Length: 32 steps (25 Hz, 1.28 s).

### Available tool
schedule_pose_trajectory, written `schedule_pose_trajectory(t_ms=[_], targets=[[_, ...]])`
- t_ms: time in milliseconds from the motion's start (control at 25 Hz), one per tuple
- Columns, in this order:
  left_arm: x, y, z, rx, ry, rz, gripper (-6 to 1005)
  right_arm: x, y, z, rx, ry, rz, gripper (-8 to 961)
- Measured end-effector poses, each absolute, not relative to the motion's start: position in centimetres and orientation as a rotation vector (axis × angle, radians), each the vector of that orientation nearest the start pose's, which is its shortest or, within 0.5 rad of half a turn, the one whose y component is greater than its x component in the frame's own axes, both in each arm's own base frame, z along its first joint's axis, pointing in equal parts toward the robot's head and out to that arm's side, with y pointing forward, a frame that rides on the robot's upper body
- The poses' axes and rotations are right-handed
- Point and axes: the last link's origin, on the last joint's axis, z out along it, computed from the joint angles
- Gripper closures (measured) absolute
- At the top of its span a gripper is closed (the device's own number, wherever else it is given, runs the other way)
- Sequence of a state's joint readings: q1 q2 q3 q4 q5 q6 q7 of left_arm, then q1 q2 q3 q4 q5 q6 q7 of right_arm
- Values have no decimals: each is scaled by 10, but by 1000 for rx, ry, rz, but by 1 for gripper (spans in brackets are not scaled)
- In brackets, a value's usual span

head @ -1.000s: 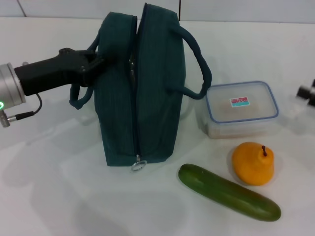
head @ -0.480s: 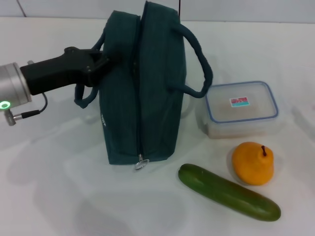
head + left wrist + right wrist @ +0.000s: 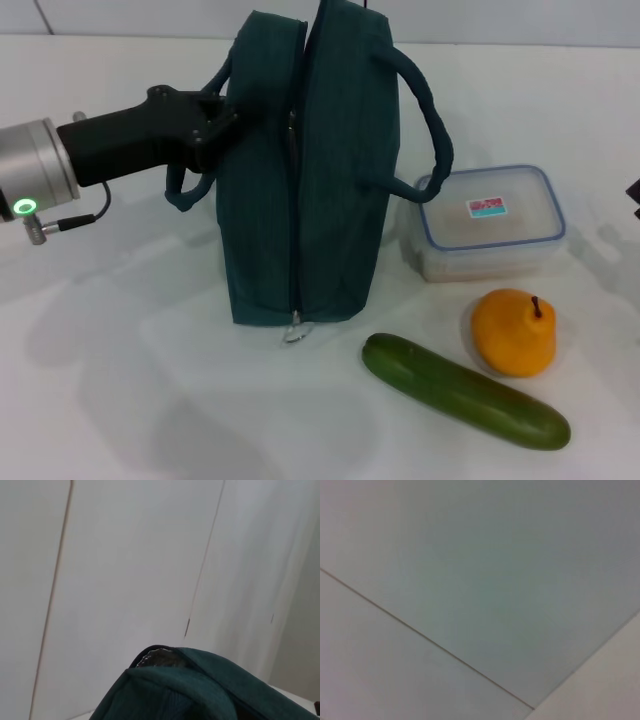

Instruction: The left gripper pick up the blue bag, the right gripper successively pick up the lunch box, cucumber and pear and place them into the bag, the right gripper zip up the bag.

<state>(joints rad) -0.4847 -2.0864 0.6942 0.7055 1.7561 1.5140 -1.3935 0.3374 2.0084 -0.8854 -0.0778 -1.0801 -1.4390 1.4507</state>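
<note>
Left gripper (image 3: 205,125) is clamped on the near-side handle of the blue bag (image 3: 310,170), holding it upright around the middle of the bench (image 3: 90,380), toward the back edge. Zip looks open, pull hanging at the bottom end. Step one looks about done. Nothing packed yet: lunch box (image 3: 488,222), pear (image 3: 514,332) and cucumber (image 3: 464,390) all sit on the bench right of the bag. Right gripper only a sliver at the right edge, can't tell its fingers. Loading and zipping all remain.
</note>
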Motion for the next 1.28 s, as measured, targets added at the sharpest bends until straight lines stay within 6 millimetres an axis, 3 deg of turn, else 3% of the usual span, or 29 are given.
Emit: schedule_pose_trajectory(t_ms=[280, 680, 1280], targets=[[-253, 342, 24, -2458, -573, -969, 960, 345, 280, -13, -1710, 1615, 1334, 168], [-252, 342, 22, -2467, -557, -972, 960, 328, 289, -36, -1731, 1711, 1331, 169], [-253, 342, 22, -2466, -523, -956, 960, 311, 320, -43, -1692, 1812, 1334, 169]])
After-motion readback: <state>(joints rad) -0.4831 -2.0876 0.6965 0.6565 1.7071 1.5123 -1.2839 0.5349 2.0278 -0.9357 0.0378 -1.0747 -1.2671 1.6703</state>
